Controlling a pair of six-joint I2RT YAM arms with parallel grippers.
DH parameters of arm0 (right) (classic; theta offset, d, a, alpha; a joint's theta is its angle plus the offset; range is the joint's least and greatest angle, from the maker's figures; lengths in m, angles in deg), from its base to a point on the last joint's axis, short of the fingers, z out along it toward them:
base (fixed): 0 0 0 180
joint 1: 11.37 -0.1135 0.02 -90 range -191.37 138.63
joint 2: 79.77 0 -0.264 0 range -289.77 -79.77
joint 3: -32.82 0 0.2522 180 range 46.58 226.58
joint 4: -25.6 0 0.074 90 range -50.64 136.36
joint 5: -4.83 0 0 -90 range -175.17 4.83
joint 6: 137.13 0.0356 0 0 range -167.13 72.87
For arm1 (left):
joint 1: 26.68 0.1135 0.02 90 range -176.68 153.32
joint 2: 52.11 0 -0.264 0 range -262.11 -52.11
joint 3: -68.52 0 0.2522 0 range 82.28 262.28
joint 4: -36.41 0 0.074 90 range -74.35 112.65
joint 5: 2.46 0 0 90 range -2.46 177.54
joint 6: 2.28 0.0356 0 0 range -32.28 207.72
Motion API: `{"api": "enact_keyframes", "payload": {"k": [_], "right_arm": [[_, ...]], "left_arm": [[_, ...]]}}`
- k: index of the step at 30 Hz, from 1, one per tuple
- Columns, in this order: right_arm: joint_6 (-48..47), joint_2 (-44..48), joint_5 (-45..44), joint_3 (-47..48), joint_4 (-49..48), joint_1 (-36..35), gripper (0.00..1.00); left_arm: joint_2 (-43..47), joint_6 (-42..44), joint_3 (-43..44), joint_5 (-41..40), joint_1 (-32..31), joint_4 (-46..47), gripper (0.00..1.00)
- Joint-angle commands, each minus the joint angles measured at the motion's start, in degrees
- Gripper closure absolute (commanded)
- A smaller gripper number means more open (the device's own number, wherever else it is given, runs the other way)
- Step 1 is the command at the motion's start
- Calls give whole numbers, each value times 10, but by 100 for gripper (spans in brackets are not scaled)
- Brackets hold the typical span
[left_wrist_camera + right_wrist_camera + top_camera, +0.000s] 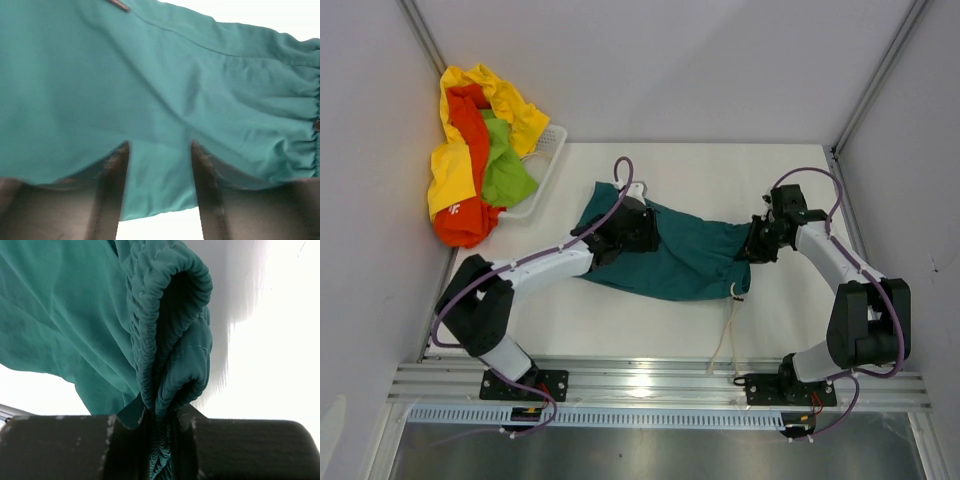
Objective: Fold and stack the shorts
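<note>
Dark teal shorts (670,255) lie spread across the middle of the table, partly lifted at the right end. My left gripper (630,228) is above their middle. In the left wrist view its fingers (112,190) stand wide apart, with teal cloth (160,90) lying below them. My right gripper (760,243) is shut on the bunched elastic waistband (160,340) at the right end and holds it off the table. A pale drawstring (728,335) trails toward the near edge. Yellow (455,170), orange-red (470,210) and lime green (505,170) shorts are heaped at the back left.
The white plastic basket (548,160) stands at the back left corner under the heap of shorts. Grey walls close in the left, back and right. A metal rail (650,385) runs along the near edge by the arm bases.
</note>
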Motion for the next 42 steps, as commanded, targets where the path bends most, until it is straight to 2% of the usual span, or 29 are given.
{"api": "enact_keyframes", "payload": {"k": [1,4,11,17,21,25,30,36,40,42], "right_arm": [[-5,23,2,-2,21,-3,100],[-3,26,1,0,19,-3,100],[-3,27,-6,0,14,-3,100],[3,40,-3,-5,8,-4,100],[2,56,2,3,25,-10,100],[12,84,11,22,46,-16,100],[56,66,11,73,72,-57,100],[96,65,22,116,68,-70,100],[89,58,3,148,106,-73,100],[82,50,-4,154,115,-70,100]], "left_arm": [[-42,-29,-8,57,-4,115,50],[-77,-36,9,83,-4,144,67],[-192,-42,97,77,-4,113,99],[-245,-53,135,62,-1,119,100],[-300,-67,193,62,7,77,100],[-331,-80,195,76,10,100,100],[-329,-95,188,73,0,136,100],[-322,-111,194,62,-16,143,100],[-297,-92,218,59,-13,104,100],[-269,-79,213,51,-8,79,96]]}}
